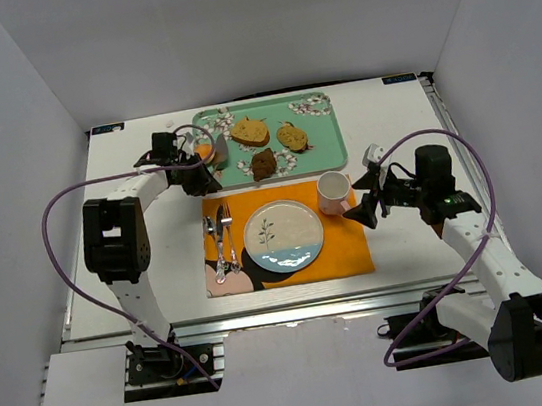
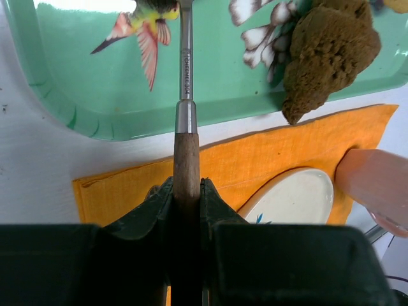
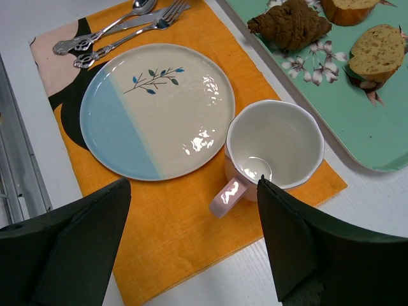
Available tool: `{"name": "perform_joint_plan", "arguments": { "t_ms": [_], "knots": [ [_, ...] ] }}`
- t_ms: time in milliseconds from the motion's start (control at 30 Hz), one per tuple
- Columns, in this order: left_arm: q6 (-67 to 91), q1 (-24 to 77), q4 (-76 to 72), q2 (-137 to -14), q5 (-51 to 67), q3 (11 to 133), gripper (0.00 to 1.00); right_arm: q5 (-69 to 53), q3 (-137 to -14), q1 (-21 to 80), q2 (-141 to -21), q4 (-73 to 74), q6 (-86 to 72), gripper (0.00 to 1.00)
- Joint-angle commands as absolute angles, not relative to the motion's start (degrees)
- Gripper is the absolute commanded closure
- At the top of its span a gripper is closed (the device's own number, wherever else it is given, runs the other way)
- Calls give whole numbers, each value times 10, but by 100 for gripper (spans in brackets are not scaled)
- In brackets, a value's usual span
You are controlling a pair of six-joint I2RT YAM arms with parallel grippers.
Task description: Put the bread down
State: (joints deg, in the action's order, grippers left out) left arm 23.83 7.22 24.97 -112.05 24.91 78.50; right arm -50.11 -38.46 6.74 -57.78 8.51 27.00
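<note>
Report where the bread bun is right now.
In the top view the bun sits at the left end of the green tray, left of the tan slice, beside the far end of the wooden-handled tool gripped by the left gripper.

the left arm (image 1: pixel 115 240) and right arm (image 1: pixel 492 268) are showing smooth white link shells joined by blocky black joint housings. purple cables (image 1: pixel 45 235) are looping wide off each one, from base up toward wrist. the jaws are appearing as matte wedge-shaped slabs, black or perhaps very dark green.
</note>
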Motion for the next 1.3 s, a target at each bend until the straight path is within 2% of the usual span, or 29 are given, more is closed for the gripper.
{"name": "perform_joint_plan", "arguments": {
  "t_ms": [0, 500, 833, 1267],
  "knots": [
    [246, 67, 208, -1096, 267, 810, 100, -511, -384, 64, -569, 71, 269, 16],
    [202, 69, 248, -1013, 276, 701, 100, -517, -381, 62, -572, 67, 268, 16],
    [189, 68, 286, -996, 245, 691, 100, -519, -381, 62, -570, 66, 265, 16],
    [171, 66, 306, -1030, 202, 707, 100, -520, -382, 62, -570, 63, 263, 16]
  ]
}}
